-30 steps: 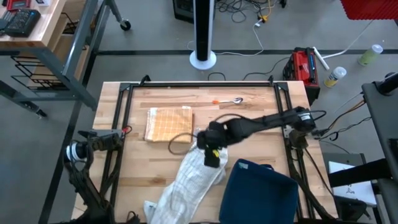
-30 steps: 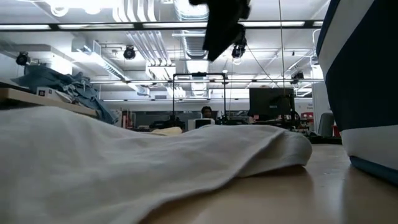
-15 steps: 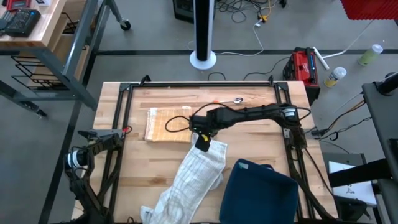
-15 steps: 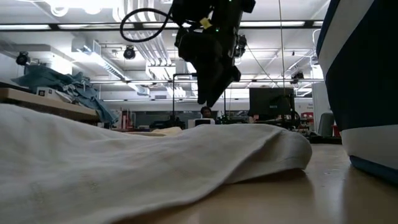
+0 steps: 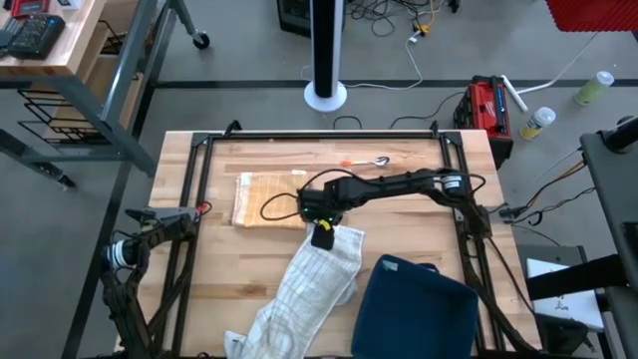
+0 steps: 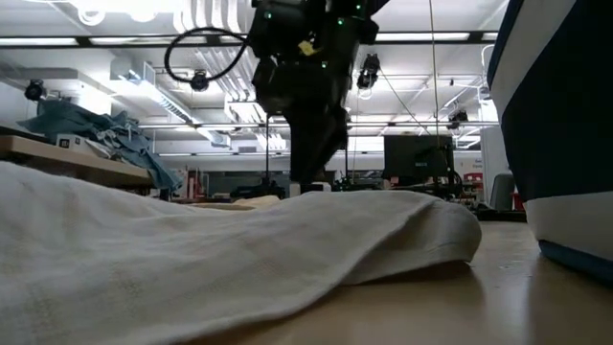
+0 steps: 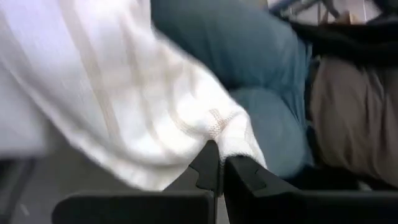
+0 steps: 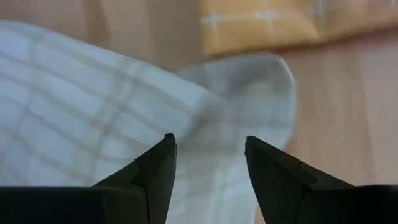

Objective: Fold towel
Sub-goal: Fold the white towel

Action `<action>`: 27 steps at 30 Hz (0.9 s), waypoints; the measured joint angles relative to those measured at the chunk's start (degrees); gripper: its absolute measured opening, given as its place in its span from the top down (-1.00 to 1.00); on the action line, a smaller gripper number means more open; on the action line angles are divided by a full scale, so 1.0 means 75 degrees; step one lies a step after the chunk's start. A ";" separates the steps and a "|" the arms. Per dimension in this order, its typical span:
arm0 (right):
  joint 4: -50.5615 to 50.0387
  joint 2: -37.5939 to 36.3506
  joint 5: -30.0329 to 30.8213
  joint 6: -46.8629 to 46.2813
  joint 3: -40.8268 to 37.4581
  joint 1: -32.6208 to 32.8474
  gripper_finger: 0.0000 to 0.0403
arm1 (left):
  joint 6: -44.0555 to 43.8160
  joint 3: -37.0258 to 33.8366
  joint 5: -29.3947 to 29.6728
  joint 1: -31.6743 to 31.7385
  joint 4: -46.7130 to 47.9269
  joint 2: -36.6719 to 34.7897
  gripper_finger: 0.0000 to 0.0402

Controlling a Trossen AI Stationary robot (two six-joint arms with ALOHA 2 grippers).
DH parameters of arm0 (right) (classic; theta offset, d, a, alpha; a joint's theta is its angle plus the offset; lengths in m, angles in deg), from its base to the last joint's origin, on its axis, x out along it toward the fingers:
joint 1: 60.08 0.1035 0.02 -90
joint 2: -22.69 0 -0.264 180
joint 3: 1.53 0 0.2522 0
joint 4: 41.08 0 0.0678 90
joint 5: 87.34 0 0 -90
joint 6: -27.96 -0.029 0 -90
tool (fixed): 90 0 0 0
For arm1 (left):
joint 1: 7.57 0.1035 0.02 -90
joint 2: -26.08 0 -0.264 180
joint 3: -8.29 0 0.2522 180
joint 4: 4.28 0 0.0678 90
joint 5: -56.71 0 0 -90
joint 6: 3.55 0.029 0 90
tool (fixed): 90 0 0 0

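White towel (image 5: 304, 289) lies unfolded mid-frame to lower left, left gripper (image 7: 219, 180) clenched on its hanging end, right gripper (image 5: 321, 233) spread empty over its upper edge; fold barely started.

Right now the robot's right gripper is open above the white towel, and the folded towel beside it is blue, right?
Not quite. The right gripper is open above the white towel, but the folded towel beside it is yellow, as the right wrist view shows.
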 joint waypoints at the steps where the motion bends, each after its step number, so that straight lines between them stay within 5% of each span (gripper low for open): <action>1: 0.0033 0.0006 -0.0041 0.0231 0.0048 0.0027 0.09 | 0.0129 0.0119 0.0273 0.0003 0.0261 0.0000 1.00; 5: 0.0184 -0.0011 -0.0068 0.0807 0.0335 0.0268 0.09 | 0.0246 0.0759 0.1407 0.0003 0.2056 0.0000 1.00; 16: 0.0063 -0.0038 -0.1020 0.2631 0.2758 0.1826 0.09 | 0.0852 0.3196 0.6313 0.0153 0.7726 -0.0015 1.00; 27: 0.1887 -0.0043 -0.0634 0.3779 0.3147 0.3127 0.09 | 0.4480 0.5315 0.6269 0.1252 0.8931 -0.0041 1.00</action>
